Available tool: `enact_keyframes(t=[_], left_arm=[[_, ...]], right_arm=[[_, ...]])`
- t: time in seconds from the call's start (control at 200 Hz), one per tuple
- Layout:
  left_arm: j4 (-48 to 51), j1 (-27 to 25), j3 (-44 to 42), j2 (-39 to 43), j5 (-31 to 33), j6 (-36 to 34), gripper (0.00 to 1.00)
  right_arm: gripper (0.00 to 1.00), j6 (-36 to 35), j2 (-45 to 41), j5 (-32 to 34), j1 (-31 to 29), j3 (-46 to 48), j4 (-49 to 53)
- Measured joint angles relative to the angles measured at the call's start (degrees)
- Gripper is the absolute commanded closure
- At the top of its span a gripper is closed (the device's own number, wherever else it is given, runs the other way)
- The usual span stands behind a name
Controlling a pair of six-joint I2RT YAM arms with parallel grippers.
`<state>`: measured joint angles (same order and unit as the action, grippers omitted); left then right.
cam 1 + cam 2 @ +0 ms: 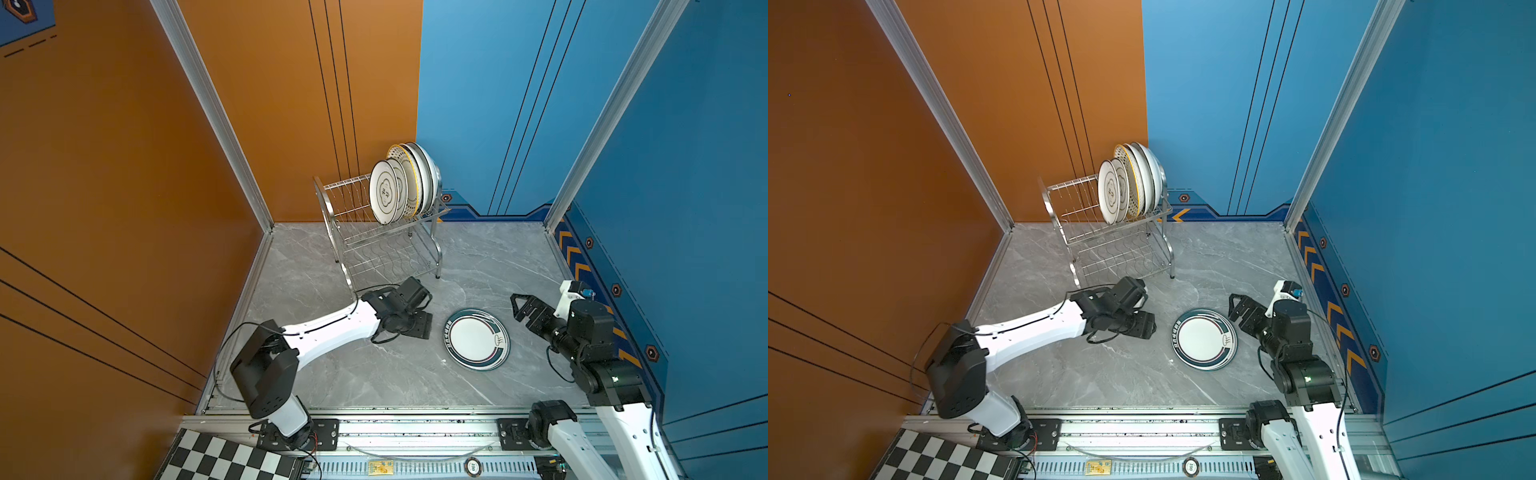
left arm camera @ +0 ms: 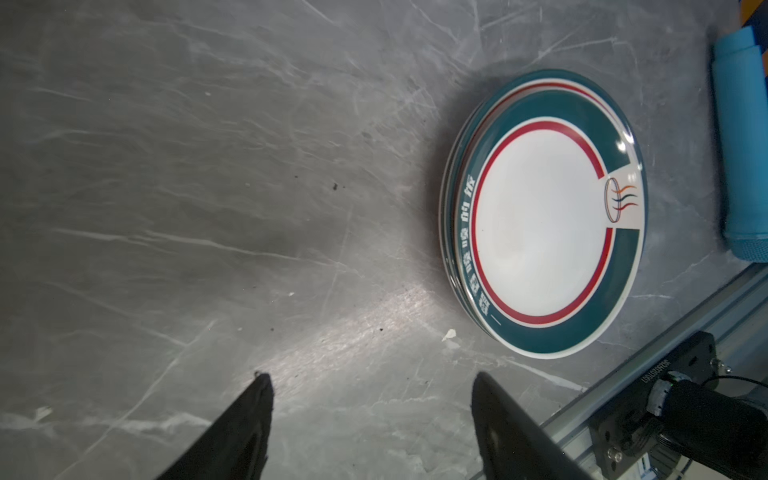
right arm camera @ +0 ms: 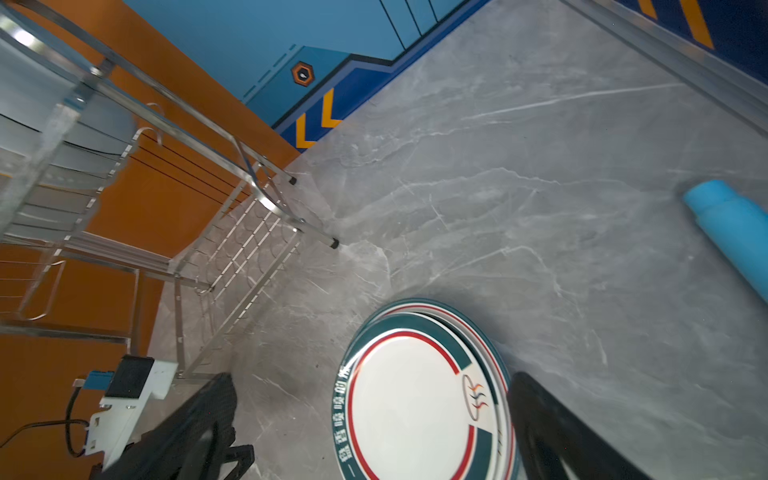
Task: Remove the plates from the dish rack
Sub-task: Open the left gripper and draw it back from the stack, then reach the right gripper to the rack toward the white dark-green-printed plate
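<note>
The dish rack (image 1: 382,232) stands at the far side of the grey marble bench (image 1: 374,374), a little left of centre. A row of plates (image 1: 399,187) stands on edge, crowded at the right end of its upper tier. Nearer, right of centre, a stack of teal-rimmed plates (image 1: 477,338) lies flat on the bench, face up, with a red ring around the white middle. The left pincer (image 2: 370,378) sits low just to the left of that stack, its fingers spread with only bare bench between them. The right pincer (image 1: 517,307) hovers just right of the stack, spread wide and pinching nothing.
</note>
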<state>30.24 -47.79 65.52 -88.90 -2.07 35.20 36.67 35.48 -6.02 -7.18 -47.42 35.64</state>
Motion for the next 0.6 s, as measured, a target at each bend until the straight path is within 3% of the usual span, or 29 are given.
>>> enact_keyframes(t=[0.14, 0.195, 0.25, 0.375, 0.601], left_arm=[[0.4, 4.6, -4.6, 6.4, 0.9, -0.5, 0.17], [0.5, 6.0, -6.4, 8.4, 1.0, -0.9, 0.06], [0.8, 7.2, -8.0, 9.9, 1.0, -0.9, 0.00], [1.1, 9.3, -10.4, 12.9, 1.0, -1.1, 0.02], [1.2, 11.6, -14.4, 18.8, 1.0, -0.7, 0.02]], right_arm=[[0.00, -1.9, 8.1, 3.3, -9.6, -10.1, -1.8], [0.00, -3.0, 12.3, 6.6, -14.9, -15.6, -1.7], [0.00, -4.8, 17.8, 10.5, -20.9, -23.1, -1.3], [0.00, -7.9, 30.4, 16.9, -29.8, -38.4, -1.4], [0.00, -10.8, 48.9, 21.4, -36.7, -58.9, -0.9]])
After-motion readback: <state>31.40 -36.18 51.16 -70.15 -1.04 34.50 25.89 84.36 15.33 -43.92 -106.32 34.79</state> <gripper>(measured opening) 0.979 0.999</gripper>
